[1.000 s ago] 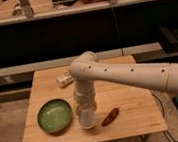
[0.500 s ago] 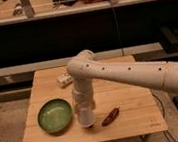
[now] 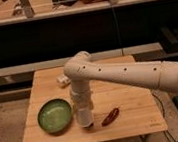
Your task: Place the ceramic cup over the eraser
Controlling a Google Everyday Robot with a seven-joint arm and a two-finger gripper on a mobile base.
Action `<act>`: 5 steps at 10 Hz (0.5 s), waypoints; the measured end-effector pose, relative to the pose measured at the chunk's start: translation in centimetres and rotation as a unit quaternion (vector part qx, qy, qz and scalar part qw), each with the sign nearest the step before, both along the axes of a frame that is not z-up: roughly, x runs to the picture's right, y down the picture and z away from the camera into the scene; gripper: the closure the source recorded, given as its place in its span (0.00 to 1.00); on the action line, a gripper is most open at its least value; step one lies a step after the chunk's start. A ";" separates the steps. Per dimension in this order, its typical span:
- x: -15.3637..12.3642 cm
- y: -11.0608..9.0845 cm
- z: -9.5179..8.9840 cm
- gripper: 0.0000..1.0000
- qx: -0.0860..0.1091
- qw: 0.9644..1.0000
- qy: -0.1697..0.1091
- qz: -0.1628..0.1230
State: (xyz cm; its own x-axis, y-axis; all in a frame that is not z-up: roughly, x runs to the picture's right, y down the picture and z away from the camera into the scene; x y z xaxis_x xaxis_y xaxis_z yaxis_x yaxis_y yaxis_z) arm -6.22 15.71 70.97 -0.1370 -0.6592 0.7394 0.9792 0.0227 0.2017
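So the white arm (image 3: 118,73) reached in from the right and bent straight down over the front of the wooden table (image 3: 135,119); the gripper (image 3: 85,117) was pointed at the tabletop, low, just right of the green bowl (image 3: 54,115). At the bottom end of it there was a white, rounded shape that looked like the ceramic cup (image 3: 86,120), down at or right above the table surface; honestly couldn't tell where gripper ended and cup began, so how far the hand was open, or whether it really had the cup clamped, I can't say.

A reddish-brown chili-shaped thing (image 3: 110,116) lay just to the right of the cup, near but apart from it; the bowl sat on the left front part of the table, close beside the gripper. The eraser, a small white object (image 3: 62,79), was further back on the table, partly hidden behind the arm's elbow.
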 end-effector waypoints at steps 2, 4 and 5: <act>-0.1 1.8 2.1 0.46 0.000 1.000 0.003 -0.001; 0.2 1.6 1.8 0.25 0.008 1.000 0.006 0.001; 0.2 1.1 1.1 0.21 0.013 1.000 0.006 0.002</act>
State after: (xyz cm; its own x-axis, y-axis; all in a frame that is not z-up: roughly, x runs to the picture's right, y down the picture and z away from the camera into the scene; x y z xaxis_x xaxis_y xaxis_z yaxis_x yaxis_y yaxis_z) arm -6.04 16.82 72.12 -0.1262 -0.6786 0.7236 0.9813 0.0213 0.1911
